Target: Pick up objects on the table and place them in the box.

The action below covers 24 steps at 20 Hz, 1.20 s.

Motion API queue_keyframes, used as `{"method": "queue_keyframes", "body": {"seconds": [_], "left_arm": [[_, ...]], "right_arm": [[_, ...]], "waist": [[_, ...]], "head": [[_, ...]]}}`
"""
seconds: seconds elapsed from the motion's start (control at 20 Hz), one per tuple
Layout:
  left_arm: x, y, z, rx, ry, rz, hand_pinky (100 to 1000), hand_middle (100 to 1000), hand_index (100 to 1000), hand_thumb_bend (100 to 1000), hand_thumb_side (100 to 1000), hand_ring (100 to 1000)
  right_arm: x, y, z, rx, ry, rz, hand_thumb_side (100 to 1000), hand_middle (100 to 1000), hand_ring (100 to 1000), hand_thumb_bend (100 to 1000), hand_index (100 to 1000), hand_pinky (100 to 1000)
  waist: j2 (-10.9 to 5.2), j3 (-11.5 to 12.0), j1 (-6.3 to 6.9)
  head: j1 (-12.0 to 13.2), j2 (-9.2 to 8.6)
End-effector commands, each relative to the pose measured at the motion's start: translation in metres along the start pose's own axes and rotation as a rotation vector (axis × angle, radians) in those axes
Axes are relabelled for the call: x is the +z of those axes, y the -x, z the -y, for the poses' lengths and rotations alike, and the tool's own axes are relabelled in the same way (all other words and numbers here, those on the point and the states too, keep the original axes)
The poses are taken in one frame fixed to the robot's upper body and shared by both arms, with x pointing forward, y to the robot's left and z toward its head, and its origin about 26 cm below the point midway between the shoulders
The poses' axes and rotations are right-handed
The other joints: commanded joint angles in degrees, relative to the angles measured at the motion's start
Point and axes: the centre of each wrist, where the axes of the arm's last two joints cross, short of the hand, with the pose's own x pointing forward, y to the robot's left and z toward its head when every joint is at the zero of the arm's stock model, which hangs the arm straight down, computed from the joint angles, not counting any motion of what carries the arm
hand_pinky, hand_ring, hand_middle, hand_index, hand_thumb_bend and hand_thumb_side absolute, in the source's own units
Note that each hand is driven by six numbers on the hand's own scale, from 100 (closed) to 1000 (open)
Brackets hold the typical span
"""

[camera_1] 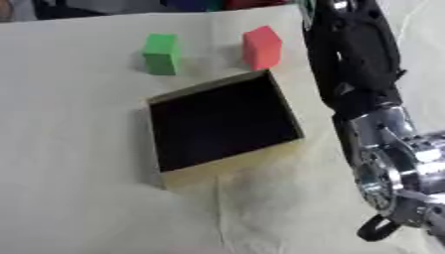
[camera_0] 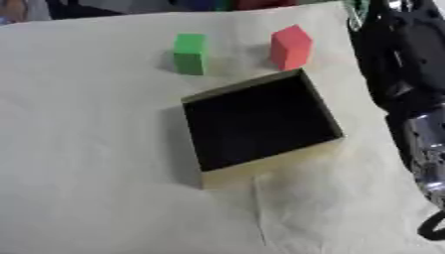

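A green block [camera_0: 189, 53] stands upright on the cream cloth at the back. To its right, a little apart, stands a red block [camera_0: 290, 47]. Just in front of the two lies an open square box [camera_0: 260, 167] with tan walls and a dark inside; nothing shows in it. My right arm [camera_1: 356, 59] runs up the right side of the table, black with a silver joint lower down. Its hand [camera_1: 339, 10] is at the top edge, to the right of the red block and apart from it, mostly cut off. My left hand is not visible.
The cream cloth [camera_0: 87, 149] covers the whole table, creased in front of the box. The table's far edge runs just behind the blocks, with dark shapes beyond it. A black cable loop [camera_1: 375, 229] hangs by the arm at the lower right.
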Motion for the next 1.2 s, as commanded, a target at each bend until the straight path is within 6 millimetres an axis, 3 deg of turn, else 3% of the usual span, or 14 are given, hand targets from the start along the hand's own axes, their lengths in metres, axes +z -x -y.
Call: {"method": "queue_keyframes", "body": {"seconds": [0.05,0.3,0.95,1.2], "left_arm": [[-0.006,-0.003,-0.004,-0.007,-0.003,0.027,763,684,880,137,830,642],[-0.007,-0.003,-0.004,-0.007,-0.003,0.028,761,684,880,139,829,641],[-0.007,-0.003,-0.005,-0.011,-0.004,0.029,759,685,880,141,827,643],[-0.007,-0.003,-0.004,-0.01,-0.002,0.029,758,685,880,142,824,643]], "right_arm": [[0.004,0.008,0.024,0.086,0.028,-0.03,575,967,978,327,1000,868],[0.002,0.017,0.023,0.251,-0.056,-0.033,546,979,988,490,1000,853],[-0.001,0.053,-0.004,0.268,-0.127,0.065,567,973,984,538,1000,861],[-0.002,0.055,-0.01,0.256,-0.167,0.063,557,974,979,582,1000,868]], "waist": [[-1.5,-0.01,-0.02],[-1.58,-0.28,-0.15],[-1.63,-0.5,-0.19],[-1.78,-0.65,0.0]], "head": [[0.29,0.23],[0.47,0.45],[0.76,0.56],[0.62,0.5]]}}
